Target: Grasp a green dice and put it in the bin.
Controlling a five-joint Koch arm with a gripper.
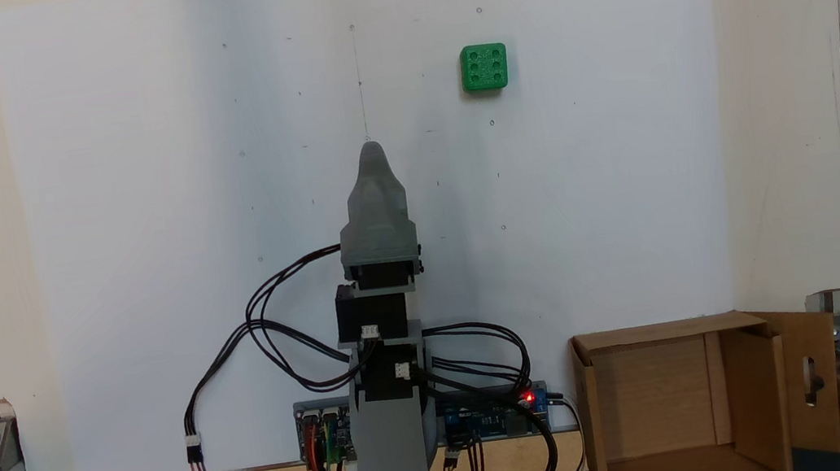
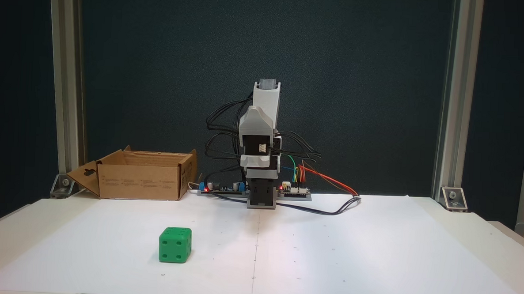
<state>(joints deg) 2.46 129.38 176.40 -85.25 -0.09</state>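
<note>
White paper (image 2: 328, 256) is covering the counter (image 2: 475, 236) before a dark wall (image 2: 357, 80); green dice (image 2: 175, 245) is lying apart from bin (image 2: 141, 181). End effector (image 1: 370, 152) state: empty; open or closed, I cannot tell.

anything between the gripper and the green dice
Nothing: in both fixed views only bare white paper lies between the gripper and the dice.
</note>
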